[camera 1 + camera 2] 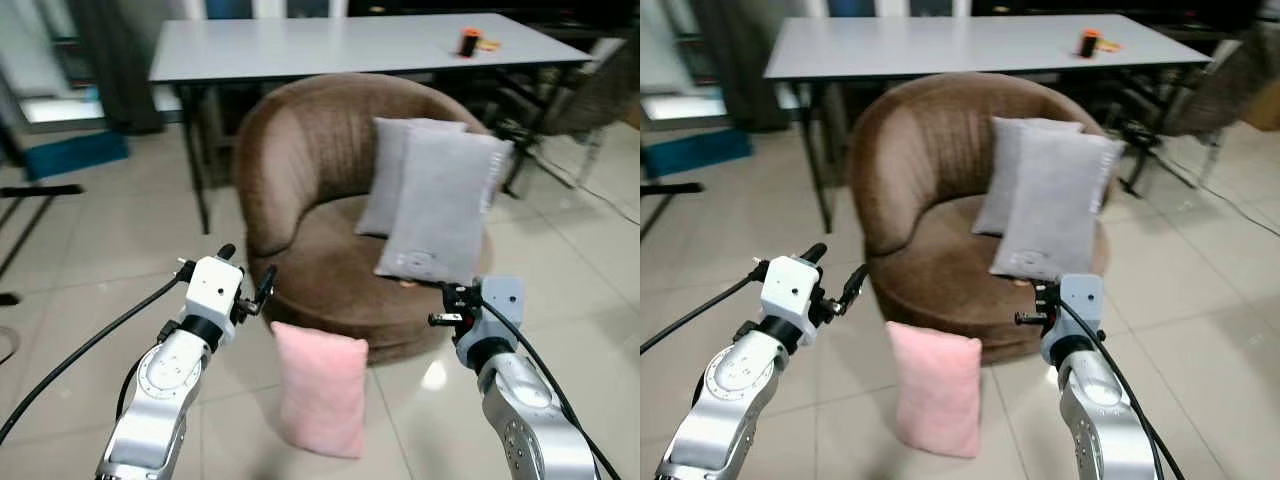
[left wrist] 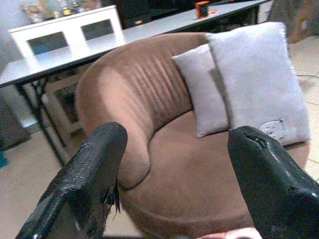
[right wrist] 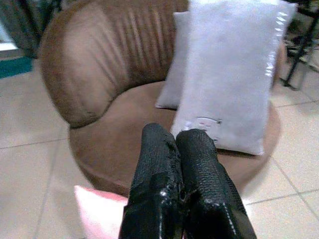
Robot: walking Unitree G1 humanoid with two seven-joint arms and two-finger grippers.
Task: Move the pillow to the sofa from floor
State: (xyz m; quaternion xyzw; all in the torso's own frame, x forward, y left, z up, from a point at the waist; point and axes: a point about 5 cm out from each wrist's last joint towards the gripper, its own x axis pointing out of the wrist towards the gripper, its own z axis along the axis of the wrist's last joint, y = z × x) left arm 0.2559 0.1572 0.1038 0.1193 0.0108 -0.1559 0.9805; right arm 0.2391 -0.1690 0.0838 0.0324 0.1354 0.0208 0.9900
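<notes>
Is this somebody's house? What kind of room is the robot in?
Probably a living room in a home. There's a round brown sofa chair with two grey cushions, a pink pillow on the tiled floor, and a long grey table behind.

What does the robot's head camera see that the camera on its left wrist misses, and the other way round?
The left eye view alone takes in the whole pink pillow standing on the tiled floor against the sofa's base, and both silver arms with the left tool and right tool. The left wrist view alone shows, up close, the left tool's two black fingers spread wide, and a white cabinet behind the table. Both show the brown sofa and its two grey pillows.
</notes>
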